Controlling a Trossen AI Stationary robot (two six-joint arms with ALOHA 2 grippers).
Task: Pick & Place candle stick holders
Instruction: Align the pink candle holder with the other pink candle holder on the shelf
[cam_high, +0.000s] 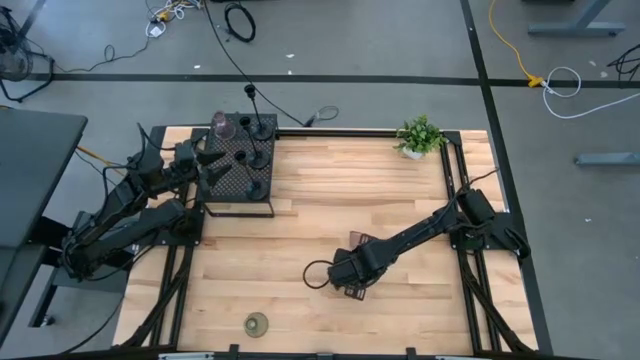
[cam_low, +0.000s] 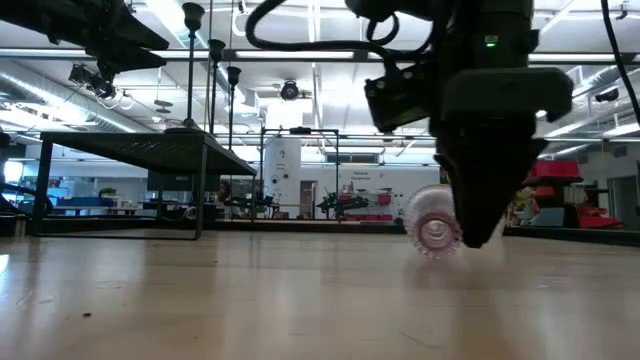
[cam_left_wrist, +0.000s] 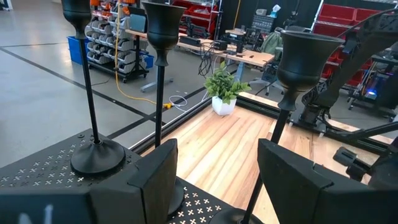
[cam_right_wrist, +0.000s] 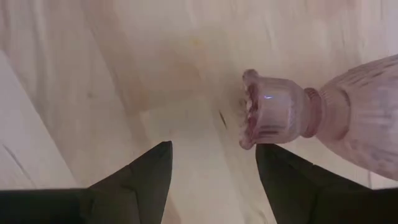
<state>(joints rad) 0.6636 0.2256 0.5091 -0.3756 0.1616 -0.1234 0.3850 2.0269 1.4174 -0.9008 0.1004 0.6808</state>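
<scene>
Right tool (cam_right_wrist: 211, 177) low over table (cam_high: 330, 200), fingers apart, empty; pink glass goblet (cam_right_wrist: 292, 118) lies toppled on its side just beside it, likely lined up for grasp. Farther off, mesh box (cam_high: 240, 170) carries black stem holders (cam_left_wrist: 93, 93) upright; left tool (cam_left_wrist: 214, 180) beside them, fingers apart, holding nothing. Olive-gold holder (cam_high: 257, 323) well apart from box, near table's front edge.

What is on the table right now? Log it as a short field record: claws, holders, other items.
right claw: open, low over the wooden table, beside a pinkish ribbed glass goblet lying on its side
left claw: open, over the black perforated mesh box
on box: thin black metal stem holders upright, another pinkish glass goblet
loose: squat olive-gold round holder
other: small green potted plant
</scene>
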